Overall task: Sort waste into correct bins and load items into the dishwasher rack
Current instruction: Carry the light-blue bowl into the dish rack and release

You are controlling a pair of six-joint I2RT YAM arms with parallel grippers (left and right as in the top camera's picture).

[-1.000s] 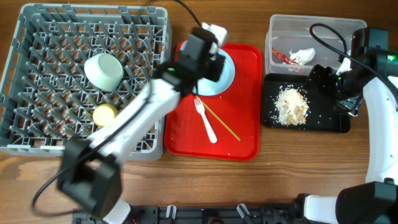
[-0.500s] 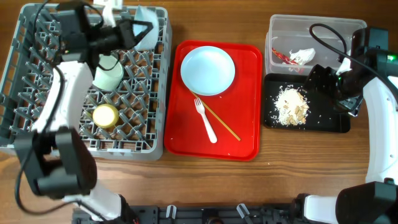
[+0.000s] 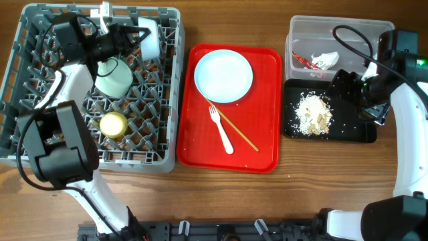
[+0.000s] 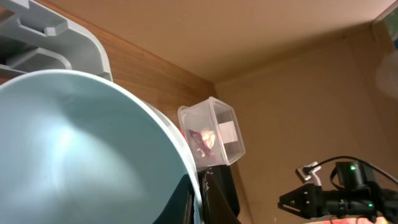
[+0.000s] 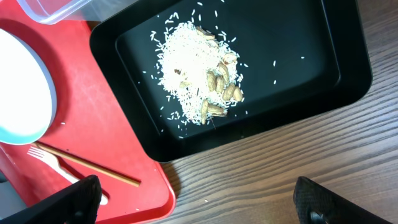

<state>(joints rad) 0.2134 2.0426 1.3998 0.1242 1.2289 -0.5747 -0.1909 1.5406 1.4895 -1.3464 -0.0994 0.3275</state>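
The left end effector (image 3: pixel 127 37) is clamped shut on the pale blue bowl (image 3: pixel 150 37), held tilted above the dishwasher rack (image 3: pixel 154 134) — the pale green bowl (image 3: pixel 112 75) sits just beside it. The right end effector (image 3: pixel 349 84) gapes wide, holding nothing — food scraps (image 3: pixel 314 114) lie just ahead in the black tray (image 3: pixel 361 130).

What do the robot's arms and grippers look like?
The left arm and the right arm have smooth white shells joined by black joints, and thin black cables trail from them. The left gripper and the right gripper are black, with blocky dark fingers. A small green light glows near the right wrist.
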